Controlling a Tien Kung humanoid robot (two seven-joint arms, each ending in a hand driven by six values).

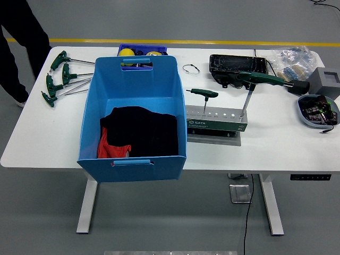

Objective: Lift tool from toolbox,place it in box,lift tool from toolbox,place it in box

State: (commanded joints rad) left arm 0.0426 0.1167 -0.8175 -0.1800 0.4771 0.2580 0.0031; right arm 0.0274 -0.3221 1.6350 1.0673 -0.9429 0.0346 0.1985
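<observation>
A green SATA tool rack stands on the white table, right of a large blue box. Two green T-handle wrenches stand upright in the rack: a short one at its left end and a tall one at its right end. Several more T-handle wrenches lie loose at the table's far left. The blue box holds black cloth and something red. Neither robot hand is in view.
A person's dark legs stand at the far left corner. Behind the blue box sits a small blue tray. A black tray, a key ring, a plastic bag, a grey block, a black object and a bowl of parts fill the right side.
</observation>
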